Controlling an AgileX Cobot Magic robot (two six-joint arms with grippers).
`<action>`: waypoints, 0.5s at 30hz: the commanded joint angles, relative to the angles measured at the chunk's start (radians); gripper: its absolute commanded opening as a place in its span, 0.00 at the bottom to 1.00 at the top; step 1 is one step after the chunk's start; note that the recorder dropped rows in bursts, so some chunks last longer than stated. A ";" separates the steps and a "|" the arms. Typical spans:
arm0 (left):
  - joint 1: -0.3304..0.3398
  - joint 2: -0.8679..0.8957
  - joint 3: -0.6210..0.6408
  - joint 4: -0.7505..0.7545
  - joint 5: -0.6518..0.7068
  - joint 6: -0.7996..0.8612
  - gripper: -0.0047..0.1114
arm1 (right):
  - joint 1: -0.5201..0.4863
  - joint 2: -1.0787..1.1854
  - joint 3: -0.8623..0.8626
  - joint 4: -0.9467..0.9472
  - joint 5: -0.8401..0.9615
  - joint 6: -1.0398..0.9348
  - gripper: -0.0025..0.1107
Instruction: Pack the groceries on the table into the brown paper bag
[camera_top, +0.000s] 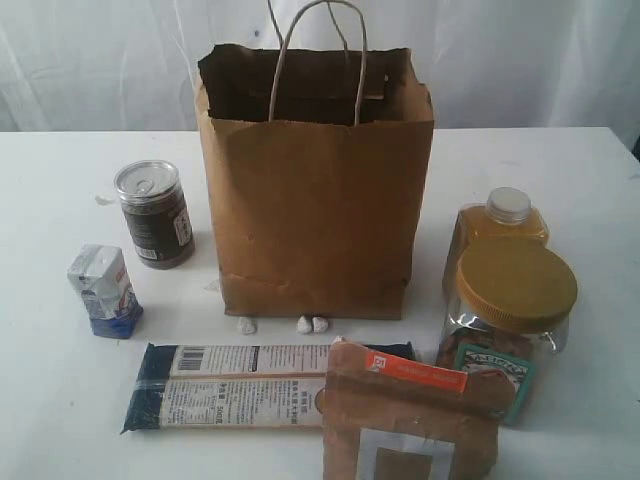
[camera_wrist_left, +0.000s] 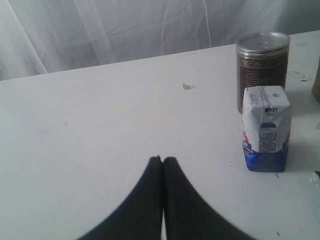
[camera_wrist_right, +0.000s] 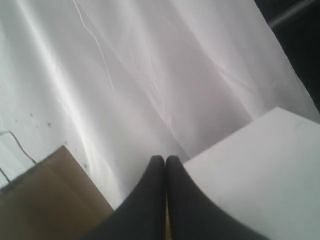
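Both the left gripper (camera_wrist_left: 162, 161) and right gripper (camera_wrist_right: 165, 159) are pinched shut, empty; we see the carton (camera_wrist_left: 265, 129) near the left one; only the exterior view shows the jar (camera_top: 515, 282)

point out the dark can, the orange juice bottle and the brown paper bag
dark can (camera_top: 155, 222), exterior view, on its label
orange juice bottle (camera_top: 492, 226), exterior view, on its orange shoulder
brown paper bag (camera_top: 315, 205), exterior view, on its front panel

Exterior view faces the brown kraft paper bag (camera_top: 315, 200) frontally, slightly above; left wrist view, low and close, shares the dark silver-lidded can (camera_wrist_left: 262, 70) — right wrist view faces white curtain (camera_wrist_right: 150, 75).
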 joint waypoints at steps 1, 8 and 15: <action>0.000 -0.004 0.005 0.000 -0.006 -0.009 0.04 | -0.003 -0.005 0.002 0.005 -0.118 0.068 0.02; 0.000 -0.004 0.005 0.000 -0.006 -0.009 0.04 | -0.003 -0.005 -0.164 -0.122 0.135 0.160 0.02; 0.000 -0.004 0.005 0.000 -0.006 -0.009 0.04 | -0.003 0.052 -0.459 -0.053 0.554 -0.252 0.02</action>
